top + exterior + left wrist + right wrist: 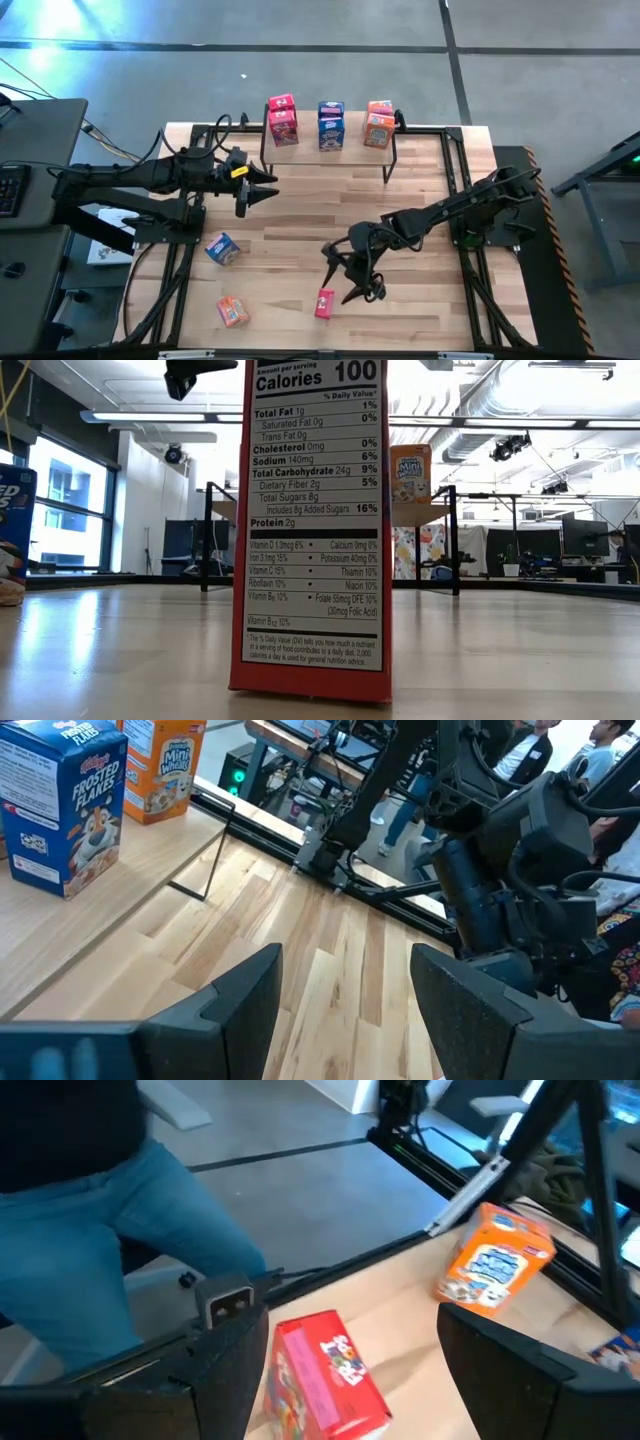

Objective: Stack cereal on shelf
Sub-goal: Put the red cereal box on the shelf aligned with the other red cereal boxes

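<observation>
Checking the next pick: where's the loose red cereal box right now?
In the high view, the red cereal box stands on the tabletop near the front edge, right beside the open right gripper, with the loose orange box to its left.

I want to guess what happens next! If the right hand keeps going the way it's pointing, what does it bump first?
Probably the red cereal box on the table, between the right hand's open fingers.

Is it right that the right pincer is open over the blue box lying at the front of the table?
Not quite. In the high view the right pincer is open over the red box, not a blue one; the right wrist view shows it between the fingers. The blue box lies off to the left.
</observation>
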### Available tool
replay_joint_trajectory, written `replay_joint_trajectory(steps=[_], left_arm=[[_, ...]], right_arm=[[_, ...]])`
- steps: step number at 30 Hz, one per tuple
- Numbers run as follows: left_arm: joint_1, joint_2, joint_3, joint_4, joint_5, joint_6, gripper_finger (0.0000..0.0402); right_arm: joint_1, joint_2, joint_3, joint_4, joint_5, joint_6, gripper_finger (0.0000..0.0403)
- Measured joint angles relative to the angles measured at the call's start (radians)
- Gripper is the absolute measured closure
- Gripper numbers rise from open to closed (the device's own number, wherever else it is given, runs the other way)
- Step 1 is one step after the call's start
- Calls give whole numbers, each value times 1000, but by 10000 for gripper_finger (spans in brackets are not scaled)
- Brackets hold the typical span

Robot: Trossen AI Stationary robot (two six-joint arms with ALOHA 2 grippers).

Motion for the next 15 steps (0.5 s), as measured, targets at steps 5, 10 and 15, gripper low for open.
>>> replay_joint_trajectory(steps=[5,10,15], left_arm=[[1,0,0,1,-6,1,190],[4,0,0,1,-47,1,190],[3,0,0,13,-55,1,190]], right_arm=[[0,-4,0,-7,89,3,118],[0,-29,0,-17,126,3,118],[-5,-36,0,-23,103,3,118]])
